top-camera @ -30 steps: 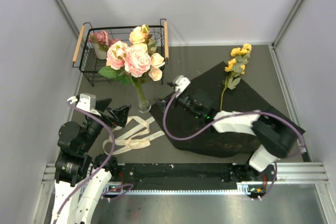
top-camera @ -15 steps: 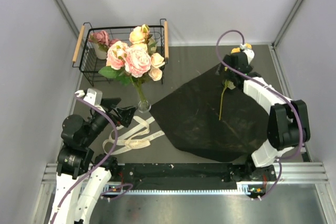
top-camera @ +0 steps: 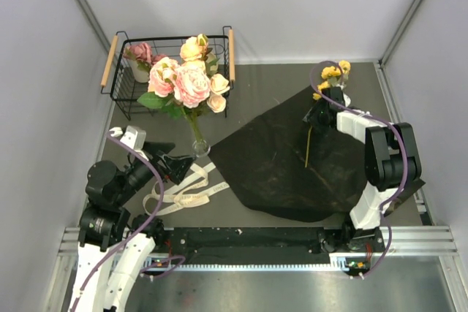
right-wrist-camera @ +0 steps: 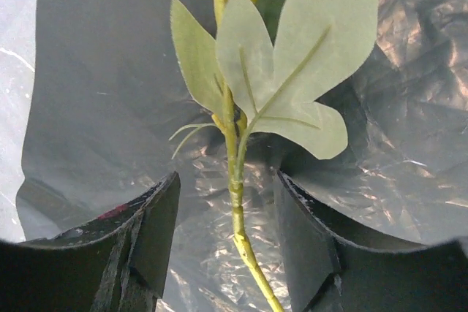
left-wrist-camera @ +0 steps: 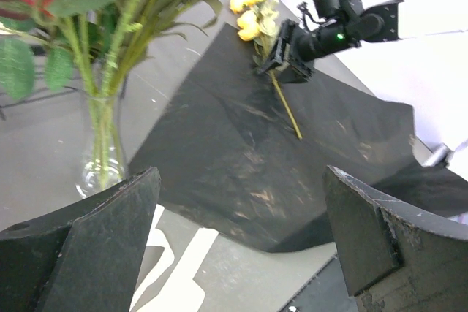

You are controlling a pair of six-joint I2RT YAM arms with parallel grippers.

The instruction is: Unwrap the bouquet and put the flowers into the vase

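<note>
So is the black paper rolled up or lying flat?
Lying flat: the black paper is spread open under the yellow flower stem.

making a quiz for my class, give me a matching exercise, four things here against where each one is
1 vase
2 ribbon
3 yellow sprig
4 basket

a on the black paper
b back left corner of the table
c in front of the basket, holding roses
d loose beside the left claw

Pairs: 1-c, 2-d, 3-a, 4-b
</note>
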